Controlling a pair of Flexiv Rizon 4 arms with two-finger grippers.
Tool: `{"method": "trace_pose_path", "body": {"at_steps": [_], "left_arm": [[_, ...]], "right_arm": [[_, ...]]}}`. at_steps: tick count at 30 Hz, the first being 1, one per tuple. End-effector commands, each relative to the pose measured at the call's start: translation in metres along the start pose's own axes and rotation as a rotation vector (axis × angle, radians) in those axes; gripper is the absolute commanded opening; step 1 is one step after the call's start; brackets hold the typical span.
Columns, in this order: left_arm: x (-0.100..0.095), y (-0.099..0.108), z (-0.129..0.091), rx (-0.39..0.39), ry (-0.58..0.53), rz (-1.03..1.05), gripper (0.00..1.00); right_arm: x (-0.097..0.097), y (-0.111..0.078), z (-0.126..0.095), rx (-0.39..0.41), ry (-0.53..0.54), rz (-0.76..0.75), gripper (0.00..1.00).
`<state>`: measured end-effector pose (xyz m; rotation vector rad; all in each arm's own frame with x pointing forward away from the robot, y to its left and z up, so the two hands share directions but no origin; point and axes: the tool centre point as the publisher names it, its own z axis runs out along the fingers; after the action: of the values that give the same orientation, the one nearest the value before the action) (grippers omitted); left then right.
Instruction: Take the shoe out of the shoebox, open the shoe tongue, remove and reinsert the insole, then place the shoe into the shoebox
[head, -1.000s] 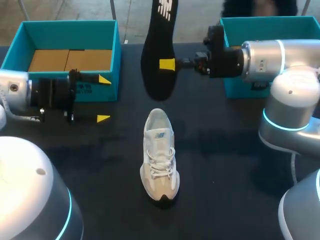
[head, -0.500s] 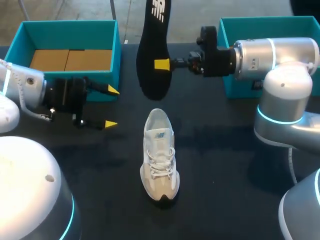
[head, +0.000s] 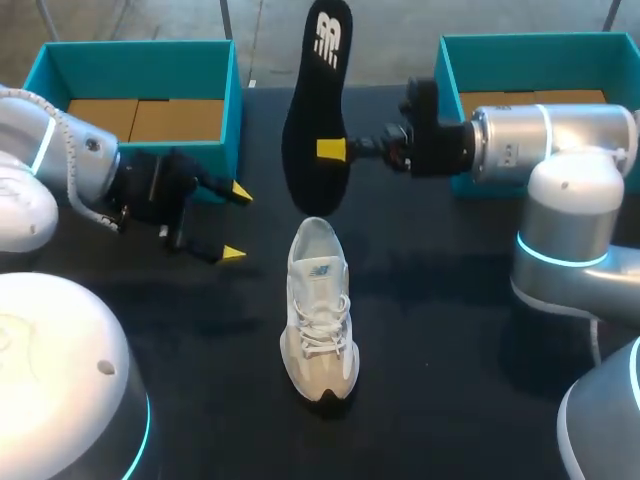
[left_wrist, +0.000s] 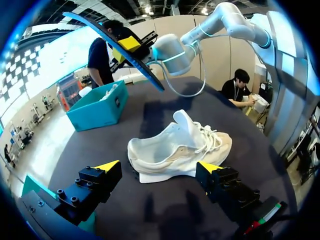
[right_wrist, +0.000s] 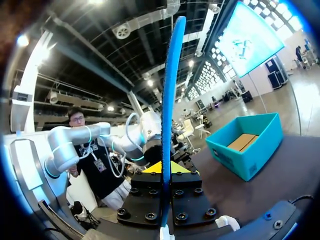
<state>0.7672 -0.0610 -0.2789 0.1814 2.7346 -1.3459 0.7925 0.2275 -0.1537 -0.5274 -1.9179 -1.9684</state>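
Currently, the shoe (head: 319, 310) stands upright on the tabletop (head: 430, 330) at the centre of the head view, toe toward the lower edge, and is outside both teal boxes. Its position is unchanged over the last second.

The insole (head: 318, 110) is held clear of the shoe, upper centre of the frame, by the right gripper (head: 332, 150). The fingers are closed on it from both sides toward its lower end. This is confirmed in the right wrist view, where the insole (right_wrist: 169, 115) is seen edge-on, pinched in the right gripper (right_wrist: 163, 167). Over the last second it has been drifted sideways and brought back, and its lower end now hangs just beyond the shoe's heel opening.

The left gripper (head: 237, 222) has been swung from pointing straight across to angling toward the shoe, and has been brought nearer its heel. Its fingers are spread wide and hold nothing. In the left wrist view the shoe (left_wrist: 180, 147) lies just ahead of the left gripper (left_wrist: 159, 166), apart from both tips.

Removal is judged complete and reinsertion pending. The left arm appears to be positioned to steady the shoe. The upper-left box (head: 228, 120) and upper-right box (head: 450, 60) are untouched.
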Motion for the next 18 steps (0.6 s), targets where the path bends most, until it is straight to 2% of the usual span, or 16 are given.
{"method": "trace_pose_path", "body": {"at_steps": [1, 3, 18], "left_arm": [[-0.0021, 0.0015, 0.0024, -0.035, 0.026, -0.006, 1.0], [-0.0023, 0.0026, 0.0034, -0.04, 0.027, -0.004, 1.0], [-0.0023, 0.0026, 0.0034, -0.04, 0.027, -0.004, 1.0]], "right_arm": [[0.0002, -0.0132, -0.0025, 0.0, -0.024, 0.003, 0.0], [-0.0007, -0.0176, -0.0027, 0.001, -0.009, 0.006, 0.0], [-0.0007, -0.0176, -0.0027, 0.001, -0.009, 0.006, 0.0]]}}
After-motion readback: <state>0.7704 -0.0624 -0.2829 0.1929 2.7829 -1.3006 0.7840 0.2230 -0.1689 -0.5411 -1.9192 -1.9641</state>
